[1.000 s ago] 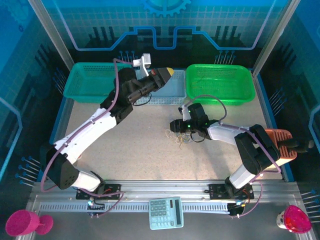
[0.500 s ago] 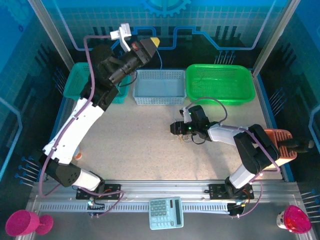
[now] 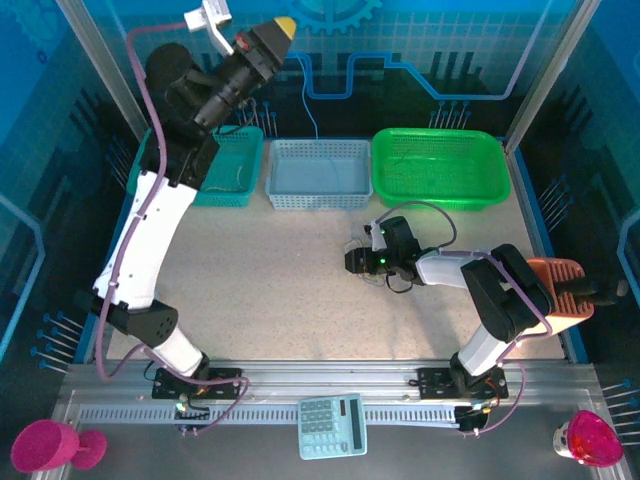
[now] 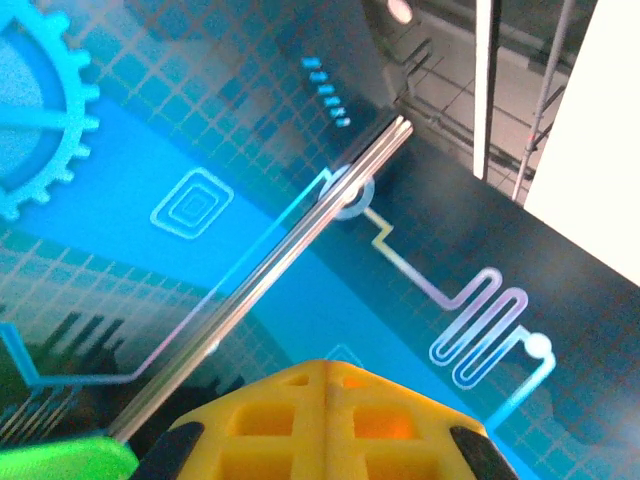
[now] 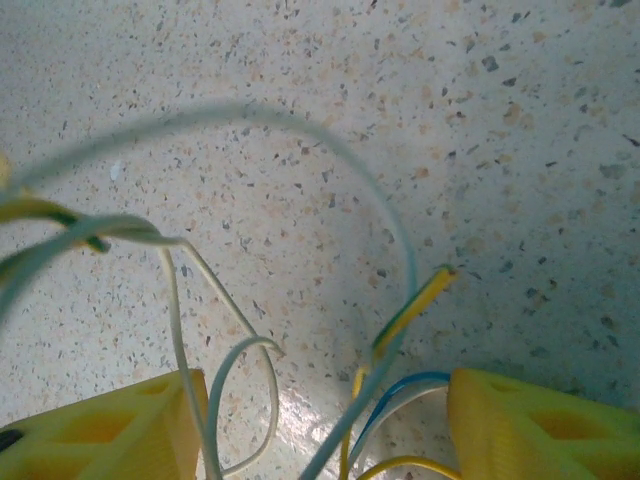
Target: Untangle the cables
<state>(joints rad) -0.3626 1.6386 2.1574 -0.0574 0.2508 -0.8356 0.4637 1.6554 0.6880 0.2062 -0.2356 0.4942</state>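
cables (image 5: 412, 310) lie on the table (image 5: 300, 90) between the right hand's (image 5: 325, 415) spread fingers (image 5: 110, 430).

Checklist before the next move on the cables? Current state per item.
1. Right gripper jaws open: ok.
2. Cables between its fingers: ok, several strands run through the gap.
3. One strand isolated there: not ok; cream, blue and yellow strands cross.
4. Left gripper jaws shut: ok, raised high.
5. Thin blue cable hanging from it over the blue basket: ok; whether its lower end is free, cannot tell.
6. Clump lying on the table: ok.
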